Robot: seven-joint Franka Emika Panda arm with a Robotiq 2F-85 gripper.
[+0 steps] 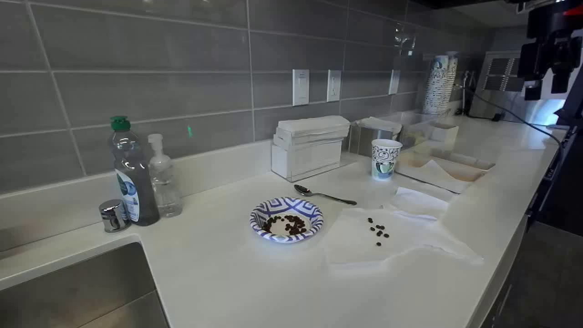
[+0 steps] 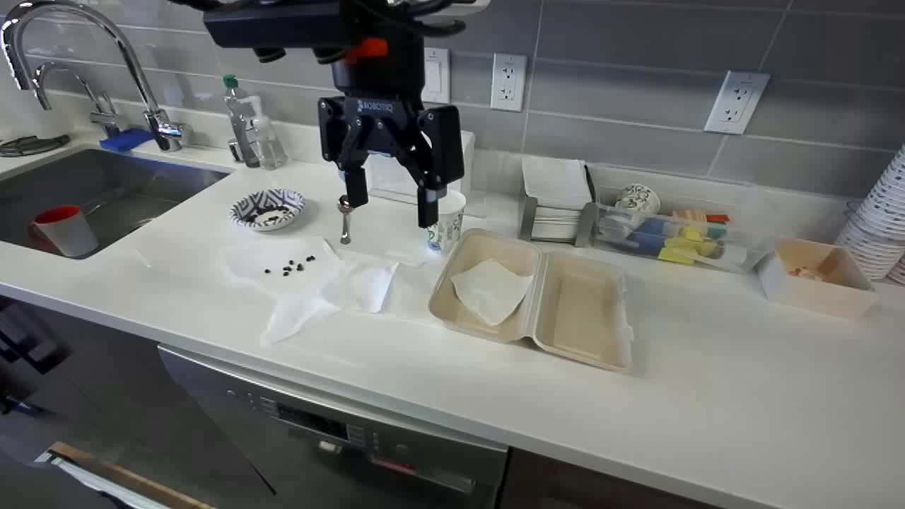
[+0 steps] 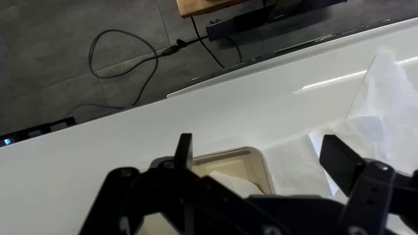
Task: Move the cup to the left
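Note:
The cup (image 1: 385, 160) is a small white paper cup with a dark swirl and a green-teal print. It stands upright on the counter, beside the beige takeout container. In an exterior view the cup (image 2: 450, 222) is partly hidden behind a gripper finger. My gripper (image 2: 392, 198) is open, empty and pointing down, raised above the counter. In an exterior view the gripper (image 1: 546, 86) hangs high at the right edge, well apart from the cup. In the wrist view the fingers (image 3: 258, 147) are spread wide over the container's corner; the cup is out of view there.
A takeout container (image 2: 583, 311), napkins (image 1: 419, 205) with several beans, a spoon (image 1: 325, 196) and a patterned bowl (image 1: 287, 239) are on the counter. A napkin dispenser (image 1: 309, 155) stands near the wall. A green-capped bottle (image 1: 132, 182) stands by the sink (image 2: 106, 191).

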